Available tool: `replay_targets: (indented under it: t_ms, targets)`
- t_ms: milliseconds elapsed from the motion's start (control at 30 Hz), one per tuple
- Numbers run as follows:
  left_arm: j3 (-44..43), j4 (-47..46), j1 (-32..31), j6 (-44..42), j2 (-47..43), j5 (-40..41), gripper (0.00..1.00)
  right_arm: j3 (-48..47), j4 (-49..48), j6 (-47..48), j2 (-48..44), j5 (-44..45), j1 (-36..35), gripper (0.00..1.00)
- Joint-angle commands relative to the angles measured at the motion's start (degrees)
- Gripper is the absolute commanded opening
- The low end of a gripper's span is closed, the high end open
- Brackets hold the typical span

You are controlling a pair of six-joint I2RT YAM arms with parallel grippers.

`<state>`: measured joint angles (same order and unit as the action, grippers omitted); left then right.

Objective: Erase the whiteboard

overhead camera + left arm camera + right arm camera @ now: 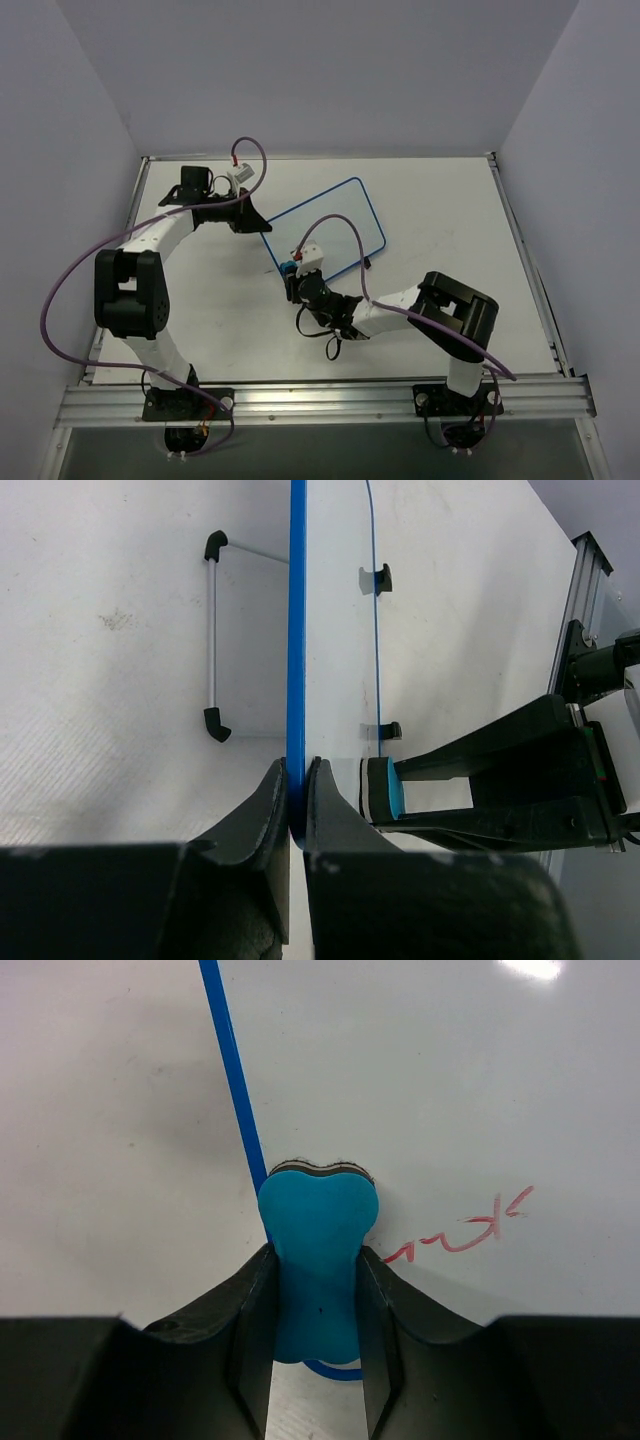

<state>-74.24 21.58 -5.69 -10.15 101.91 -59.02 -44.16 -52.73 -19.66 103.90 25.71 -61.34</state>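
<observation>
Left claw (297, 780) tight on whiteboard (335, 630), right claw (315, 1260) around eraser (318, 1215).

The red marks (465, 1232) right of the right gripper (316, 1255) cannot be read, and the whiteboard (450, 1090) is cut off beyond it. The board's near edge is hidden between the left gripper's (296, 770) fingers.
</observation>
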Motion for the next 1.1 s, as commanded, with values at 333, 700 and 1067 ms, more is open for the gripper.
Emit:
replay_targets:
  t_ms: [333, 700, 1067]
  targets:
    - [-0.91, -0.49, -0.63, -6.99, 1.1, 2.86, 0.02, 1.97, 4.57, -1.7, -2.82, 11.1, 12.2, 0.0]
    - [-1.0, -0.58, -0.63, -6.9, 0.92, 2.6, 0.02, 3.83, 0.36, -6.18, -0.45, 11.65, 6.79, 0.0]
    - [-0.82, -0.75, -0.81, -6.81, 0.4, 2.25, 0.02, -1.45, -0.81, -1.7, 1.4, 10.5, -0.54, 0.0]
